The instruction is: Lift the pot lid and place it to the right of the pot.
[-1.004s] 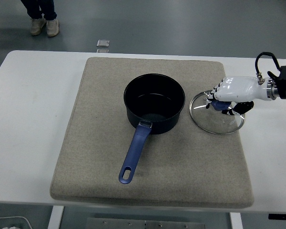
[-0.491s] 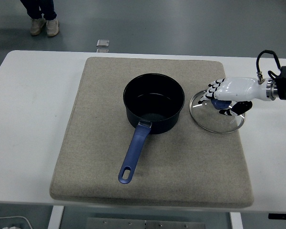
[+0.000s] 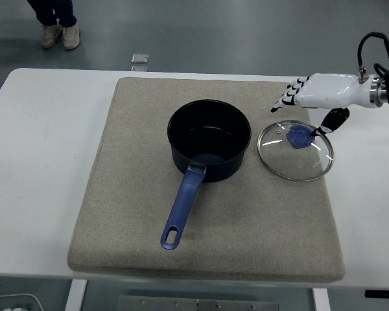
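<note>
White counter (image 3: 39,162) carries a gray mat (image 3: 129,194), with gray floor behind it. On the mat sits the dark pot (image 3: 209,140), and the glass lid (image 3: 295,150) lies flat just to its right. To end well, the hand should go straight up and away, so it does not bump the blue knob (image 3: 298,136). Right robot hand (image 3: 314,97) hovers above the lid, fingers loose and spread, holding nothing.
</note>
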`<action>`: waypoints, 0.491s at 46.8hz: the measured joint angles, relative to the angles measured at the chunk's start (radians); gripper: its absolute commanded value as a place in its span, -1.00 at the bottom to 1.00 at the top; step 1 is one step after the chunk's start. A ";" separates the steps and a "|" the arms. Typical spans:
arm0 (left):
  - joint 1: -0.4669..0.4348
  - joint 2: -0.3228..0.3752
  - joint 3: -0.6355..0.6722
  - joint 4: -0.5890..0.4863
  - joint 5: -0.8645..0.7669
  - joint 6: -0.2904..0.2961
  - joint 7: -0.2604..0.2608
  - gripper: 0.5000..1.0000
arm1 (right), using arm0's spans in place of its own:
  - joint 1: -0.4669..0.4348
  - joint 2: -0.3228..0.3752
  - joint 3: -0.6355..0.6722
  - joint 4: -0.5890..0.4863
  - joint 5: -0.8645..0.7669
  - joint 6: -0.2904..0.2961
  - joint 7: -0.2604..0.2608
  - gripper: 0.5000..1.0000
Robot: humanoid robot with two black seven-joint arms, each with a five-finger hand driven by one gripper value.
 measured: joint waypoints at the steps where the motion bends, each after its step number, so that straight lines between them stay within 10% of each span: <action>1: 0.000 0.000 0.000 0.000 0.000 0.000 0.000 1.00 | 0.006 0.000 0.014 0.000 0.002 0.000 0.000 0.64; 11: 0.000 0.000 0.000 0.000 0.000 0.000 0.001 1.00 | -0.013 0.021 0.304 -0.001 0.071 -0.055 0.000 0.64; 23: 0.000 0.000 0.000 0.000 0.000 0.000 0.000 1.00 | -0.036 0.077 0.508 -0.066 0.636 -0.105 0.000 0.64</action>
